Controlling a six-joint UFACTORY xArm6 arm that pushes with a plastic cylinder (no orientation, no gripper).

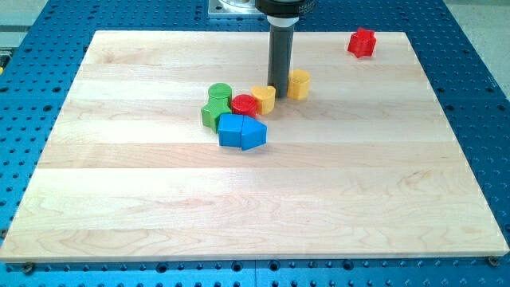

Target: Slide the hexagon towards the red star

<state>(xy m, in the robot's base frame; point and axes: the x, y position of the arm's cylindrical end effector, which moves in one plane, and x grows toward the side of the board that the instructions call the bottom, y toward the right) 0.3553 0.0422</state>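
Note:
The red star lies near the board's top right corner. A yellow block that looks like a hexagon sits left of and below it, near the board's top middle. My tip is down on the board, touching or almost touching that block's left side. A second yellow block, whose shape is unclear, lies just left of and below my tip. The rod hides part of the gap between the two yellow blocks.
A cluster lies left of my tip: a red cylinder, a green cylinder, a green block, a blue cube and a blue pointed block. The wooden board sits on a blue perforated table.

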